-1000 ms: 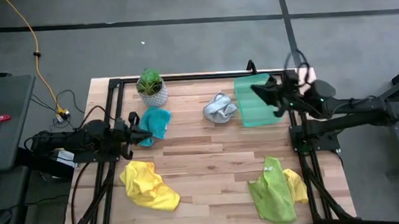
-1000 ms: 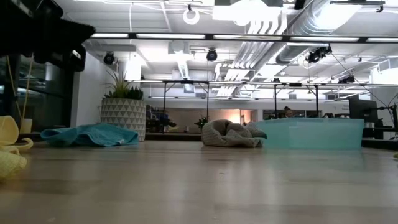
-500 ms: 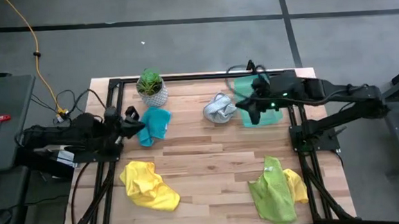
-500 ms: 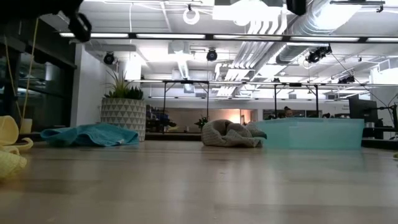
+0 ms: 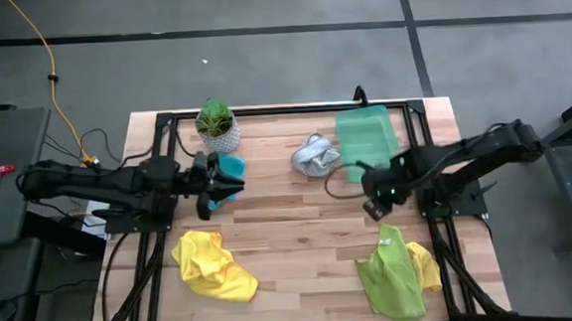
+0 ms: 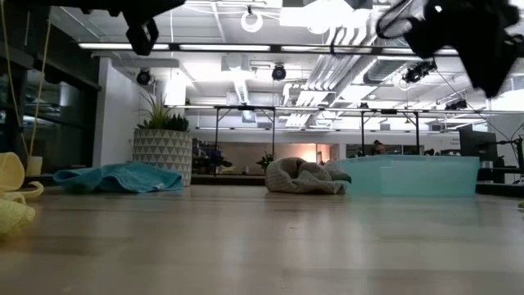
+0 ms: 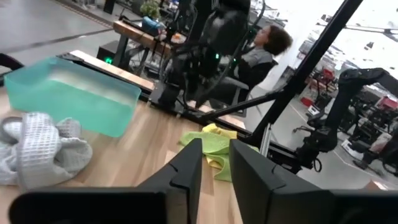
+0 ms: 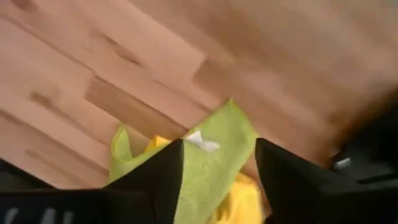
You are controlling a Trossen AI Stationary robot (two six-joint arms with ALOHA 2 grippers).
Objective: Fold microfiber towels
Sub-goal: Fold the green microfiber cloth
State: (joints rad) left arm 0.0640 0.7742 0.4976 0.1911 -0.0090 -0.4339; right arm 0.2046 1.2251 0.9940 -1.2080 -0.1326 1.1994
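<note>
Right gripper (image 8: 219, 171): fingers apart, empty, above lime green towel (image 5: 392, 271)
Left gripper (image 7: 214, 165): fingers slightly apart, empty, over teal towel (image 5: 231, 167)
Risk: pinching the yellow towel (image 5: 427, 264) beneath too

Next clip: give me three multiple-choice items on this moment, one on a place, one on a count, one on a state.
1. The grey-white towel lies beside:
A. the green tray
B. the lone yellow towel
C. the table's near edge

2. Yellow towels in view:
A. one
B. two
C. four

3. The right hand is:
A. gripping the tray
B. open, holding nothing
C. shut on the plant

Key: 1 A, they sit side by side; 2 B, one alone, one under the lime green towel; 3 B, its fingers stand apart above that towel.
</note>
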